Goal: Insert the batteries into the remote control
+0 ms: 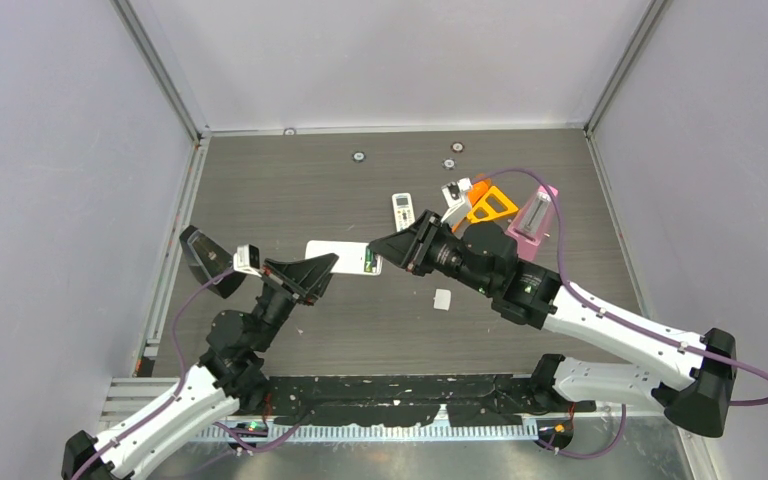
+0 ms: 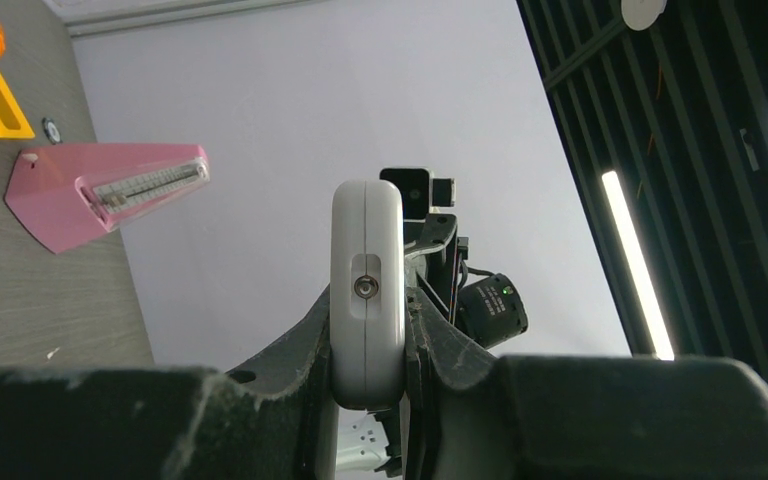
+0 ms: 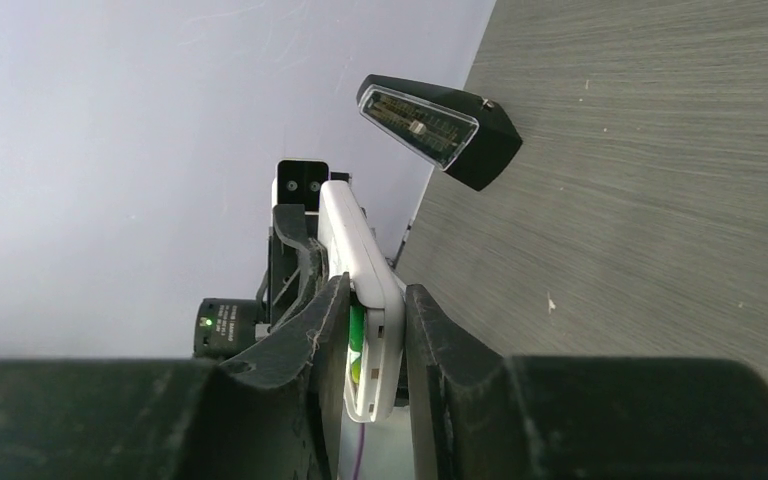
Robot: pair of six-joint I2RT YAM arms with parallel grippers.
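A white remote control (image 1: 345,257) is held off the table between both arms. My left gripper (image 1: 318,268) is shut on one end; in the left wrist view the remote (image 2: 366,260) stands edge-on between the jaws of that gripper (image 2: 368,345). My right gripper (image 1: 388,250) closes around the other end, where a green battery (image 1: 368,263) lies in the open compartment. In the right wrist view the green battery (image 3: 356,345) sits between one finger and the remote (image 3: 370,270), inside the gripper (image 3: 375,315). The purple and dark batteries are out of view.
A small white flat piece (image 1: 442,298) lies on the table below the right gripper. A second small remote (image 1: 403,210), an orange stand (image 1: 490,203) and a pink metronome (image 1: 533,215) stand at the back right. A black metronome (image 1: 200,255) stands at the left.
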